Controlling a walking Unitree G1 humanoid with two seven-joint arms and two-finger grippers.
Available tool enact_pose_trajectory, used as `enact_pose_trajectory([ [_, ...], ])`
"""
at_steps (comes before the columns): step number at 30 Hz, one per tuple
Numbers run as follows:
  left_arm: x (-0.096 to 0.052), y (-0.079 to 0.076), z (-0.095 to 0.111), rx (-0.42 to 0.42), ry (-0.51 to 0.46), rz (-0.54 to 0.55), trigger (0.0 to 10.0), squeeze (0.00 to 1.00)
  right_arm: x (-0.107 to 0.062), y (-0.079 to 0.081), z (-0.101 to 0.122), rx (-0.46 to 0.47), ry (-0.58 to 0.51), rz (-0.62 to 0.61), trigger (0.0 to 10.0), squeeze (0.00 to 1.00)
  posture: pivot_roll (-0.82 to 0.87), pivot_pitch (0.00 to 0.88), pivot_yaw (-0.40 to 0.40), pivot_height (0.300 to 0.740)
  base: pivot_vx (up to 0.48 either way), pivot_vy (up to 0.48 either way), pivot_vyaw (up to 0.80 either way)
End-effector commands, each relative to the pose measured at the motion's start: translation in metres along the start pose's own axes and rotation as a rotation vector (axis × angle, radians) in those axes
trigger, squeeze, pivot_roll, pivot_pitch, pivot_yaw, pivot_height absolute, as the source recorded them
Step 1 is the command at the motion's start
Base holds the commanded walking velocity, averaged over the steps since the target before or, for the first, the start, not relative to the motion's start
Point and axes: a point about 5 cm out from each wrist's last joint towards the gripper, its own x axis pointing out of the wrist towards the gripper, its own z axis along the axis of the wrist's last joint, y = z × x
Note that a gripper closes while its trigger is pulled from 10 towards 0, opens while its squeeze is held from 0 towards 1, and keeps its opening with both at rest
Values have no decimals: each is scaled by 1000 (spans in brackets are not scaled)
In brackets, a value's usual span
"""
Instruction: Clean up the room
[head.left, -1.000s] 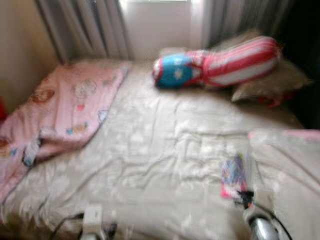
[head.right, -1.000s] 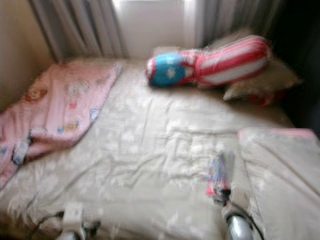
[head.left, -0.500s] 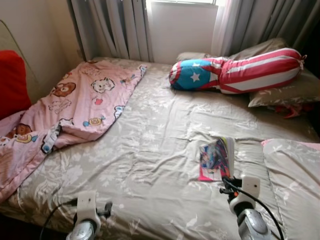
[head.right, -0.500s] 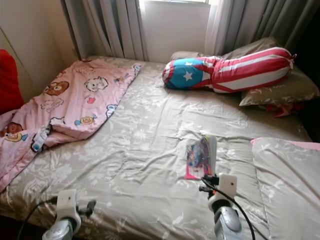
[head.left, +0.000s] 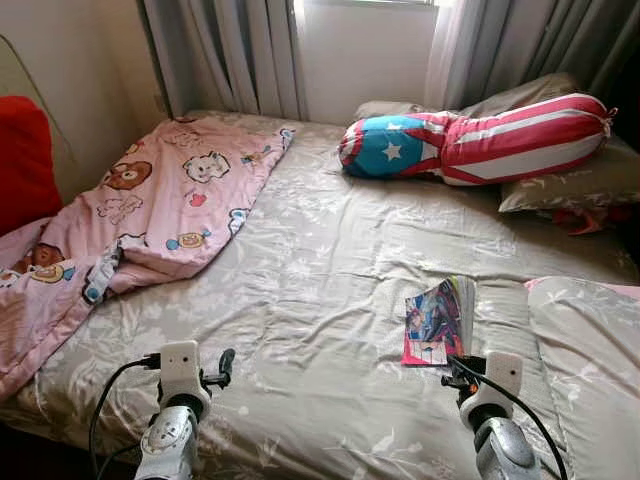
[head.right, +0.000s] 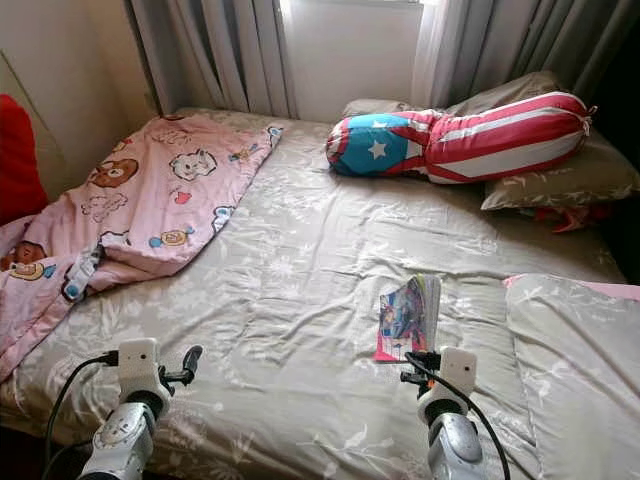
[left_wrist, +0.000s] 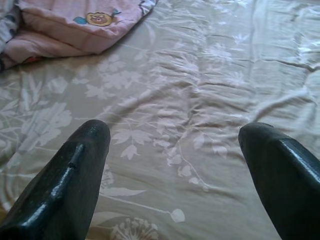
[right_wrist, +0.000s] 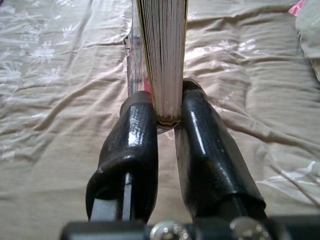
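Over the bed (head.left: 330, 270), near the front edge, the right gripper (right_wrist: 165, 117) has its two black fingers pressed together on a book (head.left: 438, 322). It pinches the book by one end, with the pages standing on edge between the fingers, while the rest of the book is held up above the flowery sheet. The left gripper (left_wrist: 175, 145) hangs over bare sheet with its fingers spread wide and nothing in them.

What could go wrong? The grip is only on a thin bit at the end of the book. If the arm moves fast, the book could tip, flop open or slide out — the cover looks shiny and slippery. The loose pages could fan out too, since only some of them may be held tight. A slow move would be safer, I think.

A pink blanket (head.left: 150, 215) with cartoon animals lies bunched on the left side of the bed. A long red, white and blue star pillow (head.left: 470, 140) lies at the head, on top of a grey pillow (head.left: 575, 185). Another grey pillow (head.left: 585, 350) sits just beside the book on the right.

There are no boxes, bins or baskets to see — so I cannot tell where the book should go.
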Motion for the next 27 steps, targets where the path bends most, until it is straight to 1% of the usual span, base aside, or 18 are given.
enact_pose_trajectory([
  [1,-1,4,0,11,1,1,10000,0,-1,-4,5,-7,-37,-8,10000,0,-132,0,0,681,0,0,0],
  [6,-1,4,0,23,2,-9,10000,0,-2,-9,7,7,-60,-41,10000,0,-126,0,4,681,0,0,0],
  [9,-1,6,0,26,4,-7,10000,0,-1,-8,7,3,-51,-42,10000,0,-125,0,4,681,0,0,0],
  [11,-1,6,0,26,0,-7,10000,0,1,-6,5,-12,-14,-43,10000,0,-119,0,3,681,0,0,0],
  [12,-1,6,0,26,0,-7,10000,0,1,-6,5,-12,-14,-43,10000,0,-119,0,3,681,0,0,0],
  [14,-2,6,1,23,-5,-9,10000,0,1,-5,5,-21,-17,-42,10000,0,-117,0,3,661,0,0,0],
  [15,-2,6,1,23,-5,-9,10000,0,1,-5,5,-21,-17,-42,10000,0,-117,0,3,661,0,0,0],
  [16,-1,5,1,23,-6,-13,10000,0,1,-5,4,-28,-15,-41,10000,0,-116,0,4,652,0,0,0],
  [19,-1,3,1,25,-3,-24,10000,0,0,-3,6,-16,-47,-34,10000,0,-114,0,5,652,0,0,0],
  [27,-1,4,1,13,-5,-26,10000,0,-1,-3,4,-16,-39,-42,10000,0,-116,0,12,652,0,0,0],
])
